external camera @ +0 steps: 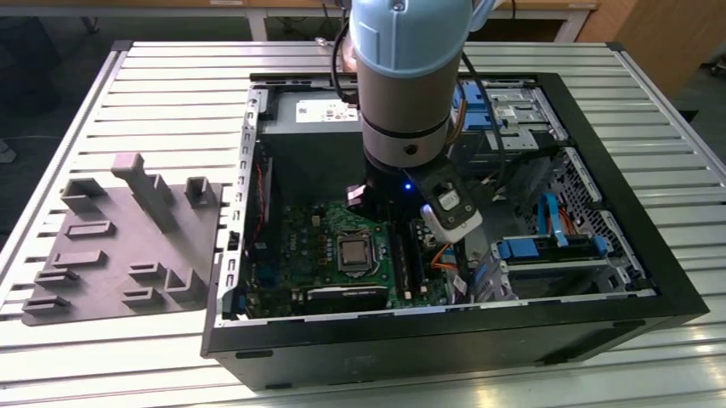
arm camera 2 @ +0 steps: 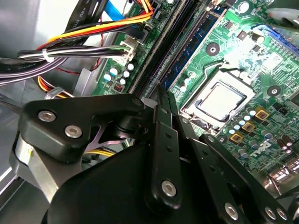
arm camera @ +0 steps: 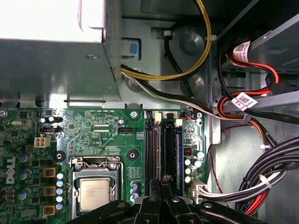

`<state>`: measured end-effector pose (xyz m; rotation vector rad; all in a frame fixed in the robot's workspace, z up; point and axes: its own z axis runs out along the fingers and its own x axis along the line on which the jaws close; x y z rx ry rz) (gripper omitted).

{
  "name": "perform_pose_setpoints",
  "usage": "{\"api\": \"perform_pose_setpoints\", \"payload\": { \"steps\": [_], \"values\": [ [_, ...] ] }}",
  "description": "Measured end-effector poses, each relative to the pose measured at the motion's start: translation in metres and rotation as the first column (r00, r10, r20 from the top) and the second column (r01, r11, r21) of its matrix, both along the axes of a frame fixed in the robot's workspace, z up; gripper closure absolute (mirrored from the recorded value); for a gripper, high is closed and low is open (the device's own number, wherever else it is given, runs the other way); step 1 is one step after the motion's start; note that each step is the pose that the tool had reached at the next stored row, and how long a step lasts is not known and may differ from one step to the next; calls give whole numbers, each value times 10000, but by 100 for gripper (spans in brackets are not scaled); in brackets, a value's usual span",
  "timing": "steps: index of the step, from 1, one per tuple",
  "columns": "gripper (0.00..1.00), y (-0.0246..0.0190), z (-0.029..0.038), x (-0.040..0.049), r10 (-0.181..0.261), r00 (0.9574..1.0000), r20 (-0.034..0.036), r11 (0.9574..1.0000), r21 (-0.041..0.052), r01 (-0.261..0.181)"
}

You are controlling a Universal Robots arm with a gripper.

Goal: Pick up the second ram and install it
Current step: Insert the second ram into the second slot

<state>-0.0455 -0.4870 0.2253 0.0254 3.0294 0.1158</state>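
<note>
1. Find the gripper clenched, nothing visible between its tips, low over the motherboard slots.
2. Take the blue-edged stick seated just beside those tips as probably the second ram; cannot confirm.
3. Treat as light, stiff, thin and fragile; pinch the flat faces mid-length.

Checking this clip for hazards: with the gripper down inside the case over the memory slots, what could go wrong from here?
The gripper sits right beside the blue-edged memory stick in its slot, so a sideways slip could knock it. The cable bundle runs close to the slots and could snag the arm.
</note>
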Motion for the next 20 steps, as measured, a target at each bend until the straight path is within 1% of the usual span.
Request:
{"api": "perform_pose_setpoints", "payload": {
  "steps": [20],
  "values": [
    [88,0,-37,0,0,10000,-2,10000,-5,0]
  ]
}}
